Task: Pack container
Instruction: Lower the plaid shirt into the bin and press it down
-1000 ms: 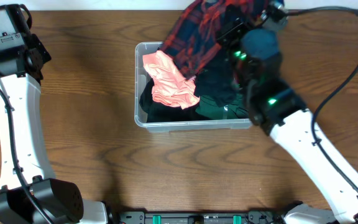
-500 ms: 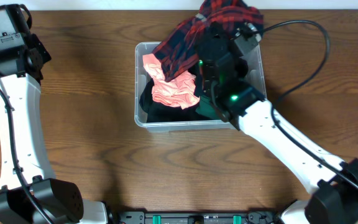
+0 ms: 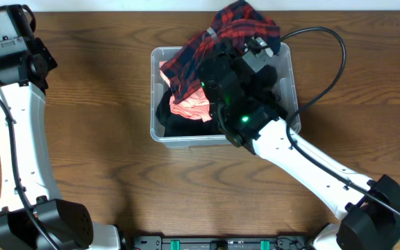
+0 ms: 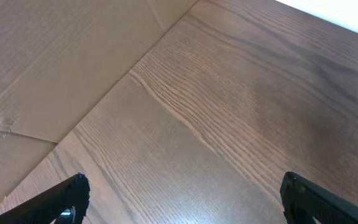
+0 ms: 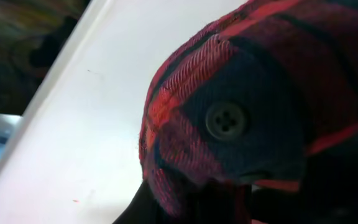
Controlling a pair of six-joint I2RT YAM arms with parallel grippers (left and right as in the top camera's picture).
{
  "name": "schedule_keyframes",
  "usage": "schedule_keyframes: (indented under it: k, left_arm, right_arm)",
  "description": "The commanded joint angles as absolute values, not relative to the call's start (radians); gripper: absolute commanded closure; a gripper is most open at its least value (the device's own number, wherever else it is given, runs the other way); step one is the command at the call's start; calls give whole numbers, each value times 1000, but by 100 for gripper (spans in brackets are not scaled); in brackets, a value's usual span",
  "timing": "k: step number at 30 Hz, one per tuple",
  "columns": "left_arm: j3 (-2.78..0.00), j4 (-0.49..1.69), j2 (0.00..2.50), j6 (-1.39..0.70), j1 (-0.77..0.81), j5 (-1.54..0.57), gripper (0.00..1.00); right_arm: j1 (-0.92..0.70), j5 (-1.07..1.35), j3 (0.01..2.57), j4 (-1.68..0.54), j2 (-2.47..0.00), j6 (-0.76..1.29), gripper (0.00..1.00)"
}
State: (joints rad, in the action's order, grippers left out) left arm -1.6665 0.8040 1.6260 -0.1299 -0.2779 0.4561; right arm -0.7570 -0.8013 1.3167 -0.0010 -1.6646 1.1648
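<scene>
The container (image 3: 153, 90), a clear plastic bin, stands at the table's middle back. Inside lie a pink garment (image 3: 189, 105) and dark clothes (image 3: 176, 126). A red and navy plaid shirt (image 3: 238, 26) hangs over its back half, held by my right gripper. The shirt hides part of the right gripper from above. In the right wrist view the plaid shirt (image 5: 253, 93), with a button showing, fills about the right half of the frame, and my right gripper (image 5: 229, 202) is shut on its cloth. My left gripper (image 4: 182, 202) stands open over bare wood at the far left.
A black cable (image 3: 328, 62) loops from the right arm past the container's right side. The left arm (image 3: 9, 42) stands at the table's back left corner. Brown cardboard (image 4: 55, 56) lies beyond the table edge in the left wrist view.
My right arm has swung left and down over the container, carrying the plaid shirt with it. The shirt now covers more of the pink garment. The left arm has not moved.
</scene>
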Motion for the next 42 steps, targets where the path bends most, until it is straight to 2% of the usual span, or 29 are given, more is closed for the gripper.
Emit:
schedule_keyframes:
  k: [1,12,18,24,37,42]
  left_arm:
    - [-1666,804,1627,-124,-280,472,2]
    - [-1666,804,1627,-124,-280,472,2]
    - [-1666,804,1627,-124,-280,472,2]
    - [-1666,804,1627,-124,-280,472,2]
    - [-1666,804,1627,-124,-280,472,2]
    - [-1666,804,1627,-124,-280,472,2]
  right_arm:
    - [-767,-876,1328,-23,-1650,1144,99]
    - [-778,-887,1328,-177,-1639,1147,99]
    - [-803,-864,1328,-339,-1597,1153,99]
    - [-807,-787,1328,-451,-1529,1264,98]
    - [-771,-758,1328,-512,-1536,1320,97]
    - [-772,-748,1328,-513,-1568,1357,90]
